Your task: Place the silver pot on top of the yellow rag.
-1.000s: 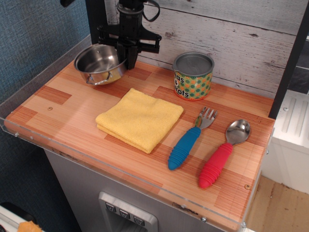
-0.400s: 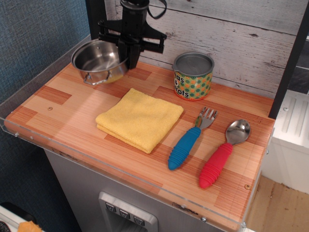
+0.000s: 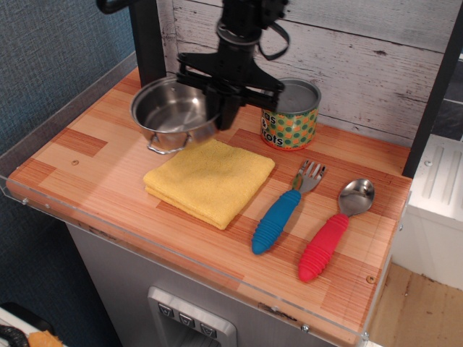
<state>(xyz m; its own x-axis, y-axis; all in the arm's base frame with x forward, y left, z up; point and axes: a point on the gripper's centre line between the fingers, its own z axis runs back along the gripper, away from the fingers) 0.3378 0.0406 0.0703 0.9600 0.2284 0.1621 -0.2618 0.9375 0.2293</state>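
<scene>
The silver pot (image 3: 172, 114) is a shallow shiny steel pot with wire loop handles. It hangs in the air above the back left corner of the yellow rag (image 3: 209, 178). My black gripper (image 3: 225, 110) is shut on the pot's right rim and holds it clear of the table. The rag is a folded square yellow cloth lying flat in the middle of the wooden counter. The pot covers a little of the rag's far edge in this view.
A lidded tin can (image 3: 290, 113) with an orange-green dotted label stands behind the rag on the right, close to my gripper. A blue-handled fork (image 3: 283, 208) and a red-handled spoon (image 3: 335, 230) lie to the right. A clear rim edges the wooden counter (image 3: 79, 155).
My gripper has lifted the pot from the back left corner and carried it right and forward, to above the rag's far edge.
</scene>
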